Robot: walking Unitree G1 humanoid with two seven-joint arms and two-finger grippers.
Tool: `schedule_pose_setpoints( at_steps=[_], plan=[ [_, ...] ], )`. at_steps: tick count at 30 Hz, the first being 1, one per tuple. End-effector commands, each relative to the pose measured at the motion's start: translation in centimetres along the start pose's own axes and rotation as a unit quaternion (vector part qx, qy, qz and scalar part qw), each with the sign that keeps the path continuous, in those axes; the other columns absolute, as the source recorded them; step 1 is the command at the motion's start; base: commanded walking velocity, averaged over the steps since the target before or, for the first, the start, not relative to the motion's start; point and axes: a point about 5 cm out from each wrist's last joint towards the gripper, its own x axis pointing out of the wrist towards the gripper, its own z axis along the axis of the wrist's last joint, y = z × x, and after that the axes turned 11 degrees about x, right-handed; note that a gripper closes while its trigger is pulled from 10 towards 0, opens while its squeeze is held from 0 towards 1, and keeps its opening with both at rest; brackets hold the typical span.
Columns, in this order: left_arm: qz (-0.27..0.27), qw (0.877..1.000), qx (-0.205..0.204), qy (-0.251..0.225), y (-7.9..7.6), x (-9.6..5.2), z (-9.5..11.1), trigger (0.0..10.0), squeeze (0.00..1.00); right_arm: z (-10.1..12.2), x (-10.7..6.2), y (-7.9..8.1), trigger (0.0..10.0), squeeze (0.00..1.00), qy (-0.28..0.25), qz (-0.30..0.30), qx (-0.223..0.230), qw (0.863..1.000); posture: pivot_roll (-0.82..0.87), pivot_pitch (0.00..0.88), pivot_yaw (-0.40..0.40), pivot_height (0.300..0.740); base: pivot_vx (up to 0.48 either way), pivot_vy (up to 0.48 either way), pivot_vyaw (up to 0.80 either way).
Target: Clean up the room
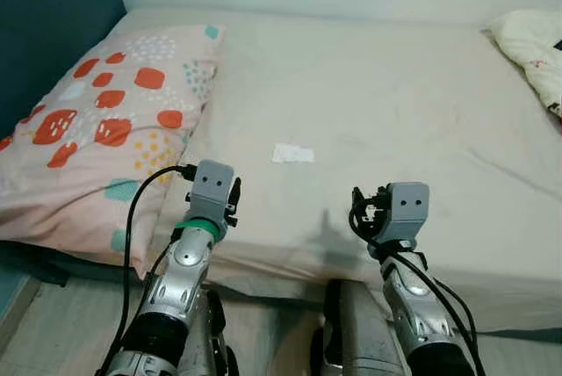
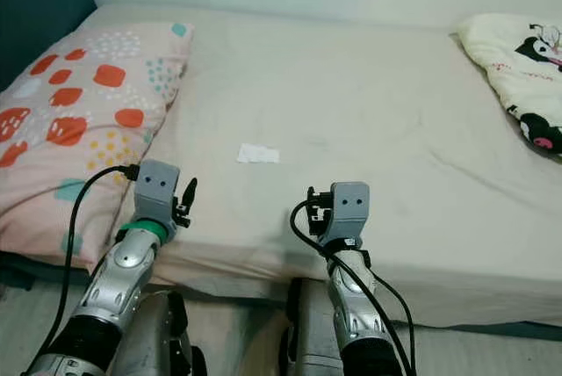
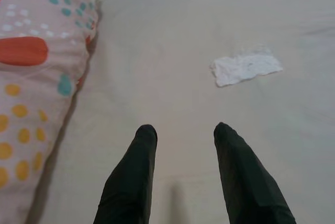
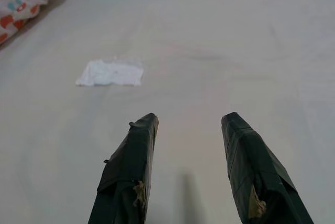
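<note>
- A beige bed [image 1: 369,86] is faced, a patterned pillow [image 1: 97,121] lying at its left.
- A white paper scrap [image 1: 292,154] is not yet collected.
- The left gripper [image 3: 183,132] and right gripper [image 4: 191,122] are held spread, empty, short of the scrap.

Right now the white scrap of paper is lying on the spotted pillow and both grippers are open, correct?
Not quite. The scrap of paper lies on the bare bed sheet, beside the pillow, as the left eye view shows. Both the left gripper and right gripper are open.

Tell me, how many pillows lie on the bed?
2: a spotted pillow at the robot's left on the bed, and a white pillow at the far right, cut off by the frame.
</note>
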Motion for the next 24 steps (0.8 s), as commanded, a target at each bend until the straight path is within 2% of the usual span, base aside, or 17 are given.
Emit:
schedule_pose_setpoints(
  at_steps=[1,4,13,17,19,24],
  plan=[
    [-0.009,1.0,0.002,0.011,-0.5,-0.1,-0.4,10.0,0.0,-0.3,-0.3,-0.1,10.0,0.0,0.005,-0.006,0.006,1.0,-0.03,0.113,0.05,0.546,0.0,0.0,0.0],
    [-0.011,1.0,-0.001,0.004,-1.0,0.6,0.3,10.0,0.0,-0.4,-0.5,-0.2,10.0,0.0,0.006,-0.01,0.007,1.0,-0.03,0.125,0.05,0.531,0.0,0.0,0.0],
    [-0.005,1.0,0.0,-0.007,-1.0,1.5,1.5,10.0,0.0,-0.2,-0.3,0.0,10.0,0.0,0.002,-0.006,0.008,1.0,-0.03,0.147,0.052,0.516,0.0,0.0,0.0],
    [0.007,1.0,0.003,-0.005,-0.2,1.8,1.6,10.0,0.0,0.5,0.6,0.4,10.0,0.0,-0.006,0.006,0.009,1.0,-0.01,0.162,0.053,0.516,0.0,0.0,0.0],
    [0.016,1.0,0.003,-0.002,0.5,1.6,1.4,10.0,0.0,1.1,1.5,0.9,10.0,0.0,-0.014,0.023,-0.003,1.0,0.0,0.176,0.055,0.516,0.0,0.0,0.0],
    [0.021,1.0,0.001,-0.004,1.3,1.2,1.4,10.0,0.0,1.8,2.4,1.3,10.0,0.0,-0.018,0.038,-0.011,0.999,0.01,0.192,0.053,0.516,0.0,0.0,0.0]
  ],
)
